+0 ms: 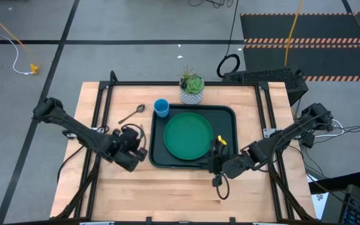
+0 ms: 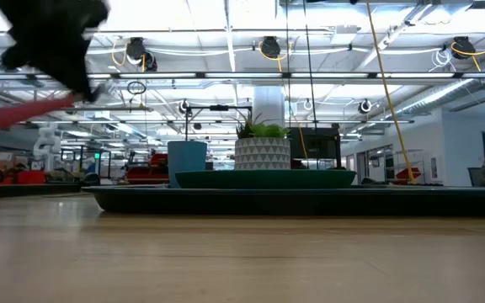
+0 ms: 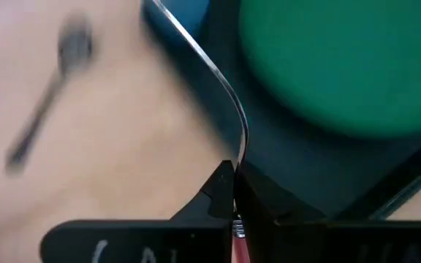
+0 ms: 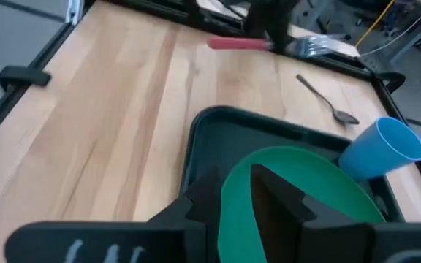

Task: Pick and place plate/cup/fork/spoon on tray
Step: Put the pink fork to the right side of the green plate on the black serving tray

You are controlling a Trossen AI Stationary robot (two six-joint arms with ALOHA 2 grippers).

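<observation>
- The tray (image 1: 230,114) — dark, rectangular, rounded corners — carries the flat round green plate (image 1: 188,135).
- Beside the tray's far-left corner stand the round blue cup (image 1: 161,107) and the thin silver spoon (image 1: 132,114).
- The left gripper (image 1: 135,139), left of the tray, is clamped on the red-handled fork (image 4: 238,43), lifted off the wood.
- The right gripper (image 1: 218,156) sits at the tray's near-right edge, part open and raised clear of the plate.

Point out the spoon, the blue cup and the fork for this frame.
spoon (image 1: 132,114): high view, mid-handle.
cup (image 1: 161,107): high view, open top.
fork (image 4: 237,43): right wrist view, red handle, in the left gripper's (image 4: 270,33) grip.
</observation>
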